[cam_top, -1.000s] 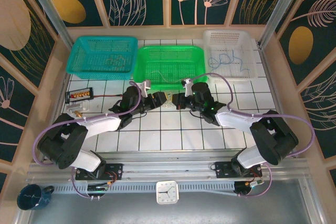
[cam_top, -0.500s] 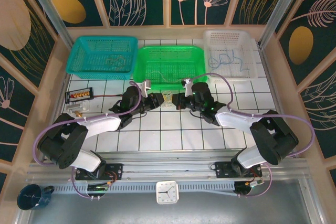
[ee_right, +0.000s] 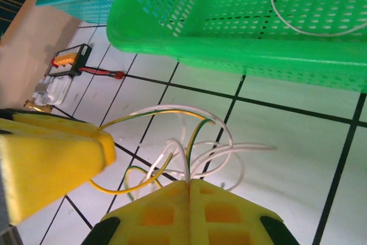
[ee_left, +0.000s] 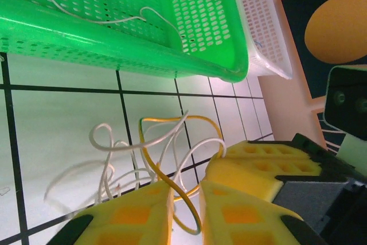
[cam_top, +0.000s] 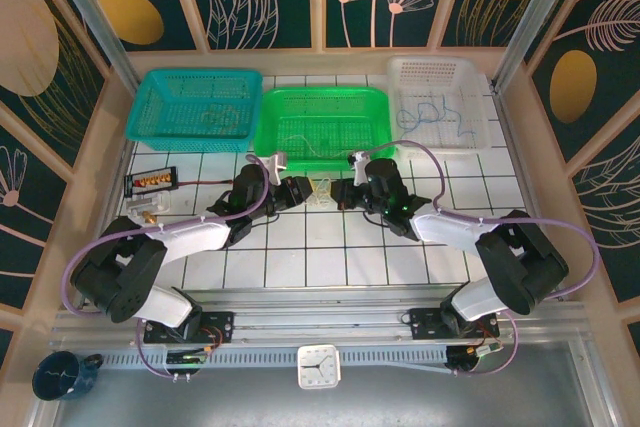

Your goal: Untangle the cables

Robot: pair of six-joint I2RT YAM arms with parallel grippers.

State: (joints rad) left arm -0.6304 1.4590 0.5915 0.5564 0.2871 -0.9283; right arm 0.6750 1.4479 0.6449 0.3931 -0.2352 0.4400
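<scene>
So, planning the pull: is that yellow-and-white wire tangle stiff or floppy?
Probably floppy yet slightly springy: the wire tangle forms open, rounded loops. Likely very light, since its strands are thin. It may snag rather than slide apart, because loops cross.

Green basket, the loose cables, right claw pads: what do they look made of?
Green basket: moulded plastic, glossy, by the perforated grid walls and shiny rim. Cables: thin flexible wire in smooth white and yellow-green insulation, probably plastic; core not visible. Right claw pads: matte yellow, soft-looking, likely foam or rubber, with square recesses.
</scene>
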